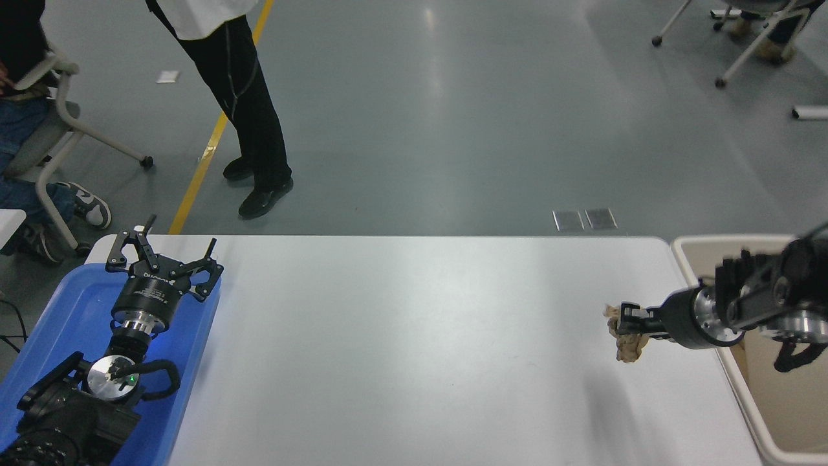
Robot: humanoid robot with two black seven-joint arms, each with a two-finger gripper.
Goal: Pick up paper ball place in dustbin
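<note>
The paper ball, a crumpled tan-brown wad, hangs above the white table near its right end, held by my right gripper, which is shut on it. The right arm comes in from the right edge, crossing over the rim of the beige dustbin, which stands just off the table's right end. My left gripper stays parked at the lower left over the blue tray, its fingers spread open and holding nothing.
A person in black trousers stands on the grey floor beyond the far left of the table. Another person sits on a wheeled chair at the upper left. More chairs are at the upper right.
</note>
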